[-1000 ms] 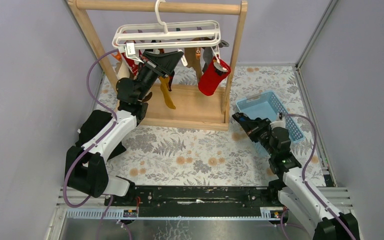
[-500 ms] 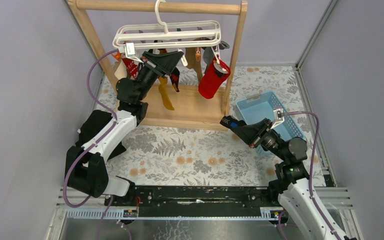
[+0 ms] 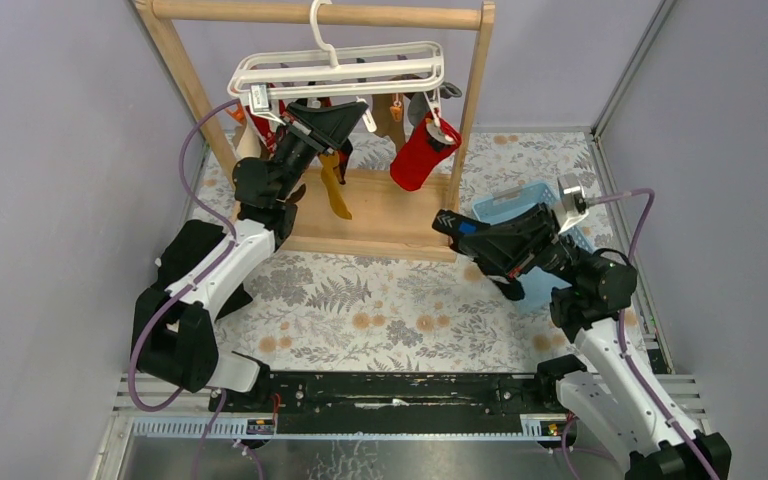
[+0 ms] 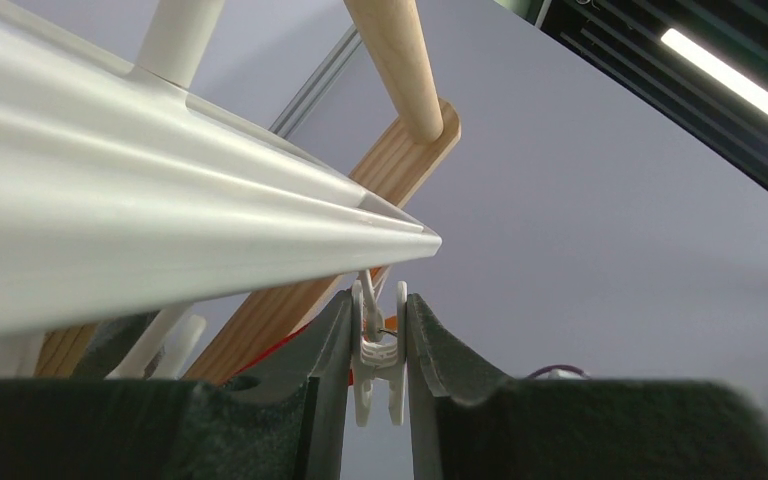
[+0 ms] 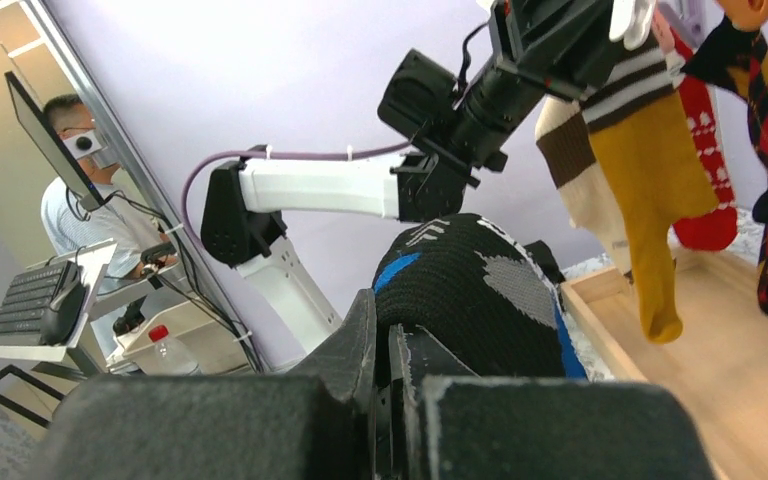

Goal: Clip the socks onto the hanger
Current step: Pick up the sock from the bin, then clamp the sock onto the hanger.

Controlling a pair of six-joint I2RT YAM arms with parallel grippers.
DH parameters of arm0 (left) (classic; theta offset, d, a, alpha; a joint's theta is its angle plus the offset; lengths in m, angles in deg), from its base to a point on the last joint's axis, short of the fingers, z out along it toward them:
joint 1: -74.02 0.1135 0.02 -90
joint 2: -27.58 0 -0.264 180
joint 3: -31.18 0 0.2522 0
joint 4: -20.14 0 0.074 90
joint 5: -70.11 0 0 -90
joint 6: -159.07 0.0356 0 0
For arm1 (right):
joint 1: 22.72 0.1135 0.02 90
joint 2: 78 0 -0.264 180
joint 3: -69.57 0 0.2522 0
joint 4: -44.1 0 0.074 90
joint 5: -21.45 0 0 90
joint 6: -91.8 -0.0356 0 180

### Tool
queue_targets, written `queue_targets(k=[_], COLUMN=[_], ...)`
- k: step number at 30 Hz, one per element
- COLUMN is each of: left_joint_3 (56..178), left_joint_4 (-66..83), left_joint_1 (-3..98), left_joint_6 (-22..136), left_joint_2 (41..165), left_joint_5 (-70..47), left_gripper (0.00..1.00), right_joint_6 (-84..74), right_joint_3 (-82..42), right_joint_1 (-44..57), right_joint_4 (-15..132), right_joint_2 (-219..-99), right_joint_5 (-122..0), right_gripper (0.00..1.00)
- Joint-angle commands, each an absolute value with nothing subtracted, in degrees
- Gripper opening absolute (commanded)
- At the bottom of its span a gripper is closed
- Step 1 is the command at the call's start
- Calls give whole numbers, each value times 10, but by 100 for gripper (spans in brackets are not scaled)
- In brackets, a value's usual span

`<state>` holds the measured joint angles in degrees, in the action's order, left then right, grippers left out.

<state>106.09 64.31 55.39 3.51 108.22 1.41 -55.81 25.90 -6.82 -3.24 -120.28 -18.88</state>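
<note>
The right gripper, closed on the black sock, has risen toward the hanger and is now below its right end. Under the hanger, the left gripper pinches a clip, likely ready to take the sock.

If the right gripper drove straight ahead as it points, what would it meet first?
Probably the left arm's white forearm; the mustard yellow sock hangs beside that line. Depth unclear.

High rear overview; close upward wrist views, left one sharing hanger
</note>
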Motion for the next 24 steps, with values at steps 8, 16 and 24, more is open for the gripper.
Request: queue_targets(k=[8, 16, 24], left_joint_3=[1064, 1063, 1069], left_joint_4=[674, 689, 683], left_joint_1=[545, 543, 542], left_joint_6=[22, -2, -45], left_joint_2=[1085, 1092, 1084], left_joint_5=[46, 43, 45], left_gripper=[0, 0, 0], right_joint_6=[-587, -524, -341], right_joint_3=[171, 119, 40], right_joint_1=[-27, 86, 145], right_joint_4=[-50, -110, -42], right_joint_2=[-1302, -1405, -1481], right_joint_5=[-227, -287, -324], right_gripper=[0, 0, 0])
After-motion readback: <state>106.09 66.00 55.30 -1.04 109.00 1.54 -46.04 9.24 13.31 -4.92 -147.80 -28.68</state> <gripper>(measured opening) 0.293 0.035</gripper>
